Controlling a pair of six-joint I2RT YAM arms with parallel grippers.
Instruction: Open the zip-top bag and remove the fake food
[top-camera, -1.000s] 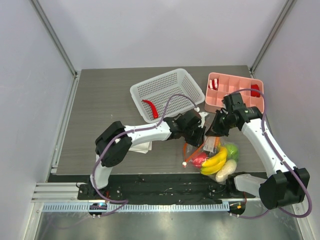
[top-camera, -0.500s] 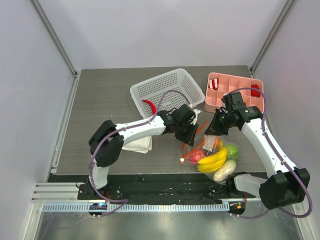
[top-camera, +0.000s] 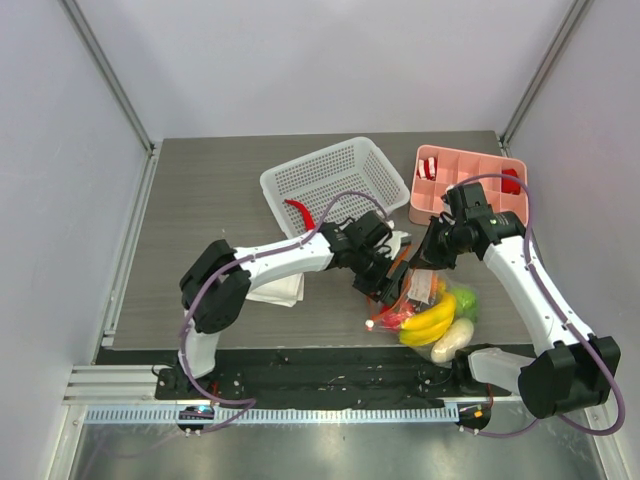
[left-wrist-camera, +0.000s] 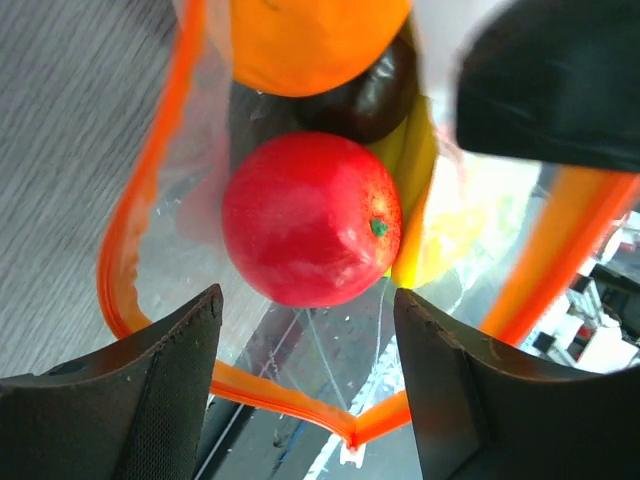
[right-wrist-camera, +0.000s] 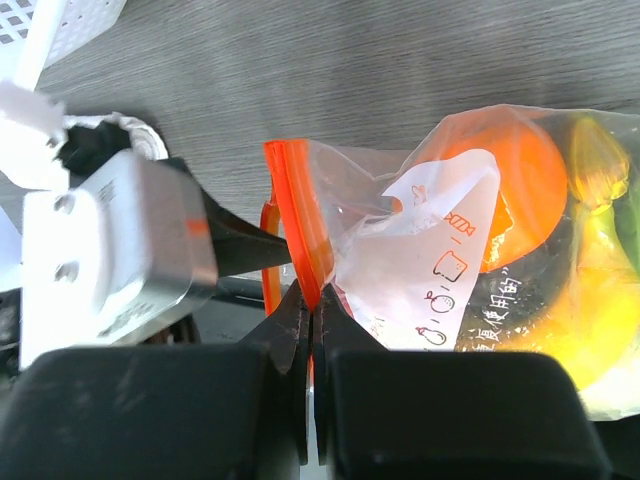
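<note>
Left gripper (left-wrist-camera: 305, 335) gapes wide, empty, at the mouth of the clear floppy zip-top bag (right-wrist-camera: 420, 250); right gripper (right-wrist-camera: 312, 300) pinches its orange zip strip (right-wrist-camera: 297, 215). Round red plastic apple (left-wrist-camera: 305, 220) sits just inside. Snagging film too could drag everything.

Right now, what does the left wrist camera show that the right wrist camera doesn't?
Only the left wrist view shows the red apple, seen down the open mouth of the zip-top bag and framed by the open left end effector. Only the right wrist view shows the right end effector shut on the bag's orange-red strip, plus a corner of the white basket. Both show the bag, the orange and the yellow bananas.
</note>
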